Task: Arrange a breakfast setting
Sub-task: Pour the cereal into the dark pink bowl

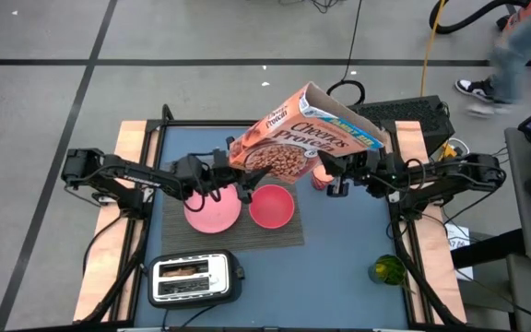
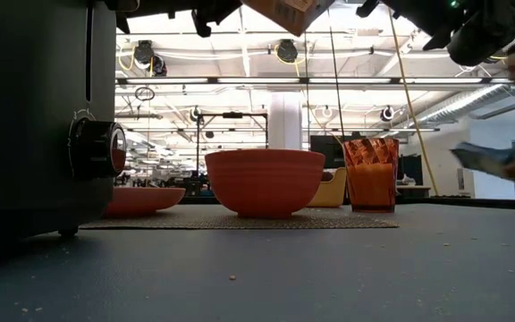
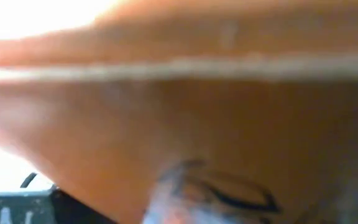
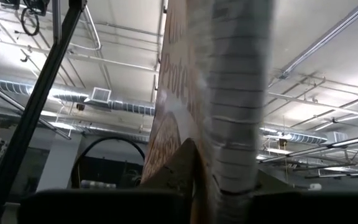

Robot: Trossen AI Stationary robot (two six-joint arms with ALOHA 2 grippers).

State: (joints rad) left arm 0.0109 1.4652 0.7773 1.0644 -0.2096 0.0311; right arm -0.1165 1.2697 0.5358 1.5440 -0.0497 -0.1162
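An orange cereal box hangs tilted above the table, over the pink bowl; its lower corner shows in the low view. My left gripper is at the box's left end and my right gripper at its right lower edge. The bowl and the flat pink plate rest on the grey woven placemat. A brown toast slice sits in the toaster's slot. The gold spoon and the small dark red fruit are out of view. My left gripper is shut on the cereal box at its left end, coming level from the table's left. The box surface fills its wrist view and hides the fingers. The box is lifted clear and tilted. My right gripper holds the box's narrow side edge near its right lower part, coming from the table's right. The box rises edge-on from between the fingers in the wrist view. The box hangs clear of the table.
A black-and-silver toaster stands at the near left and looms large in the low view. An orange-red glass stands right of the bowl. A green object lies near right. A person walks beyond the far right corner.
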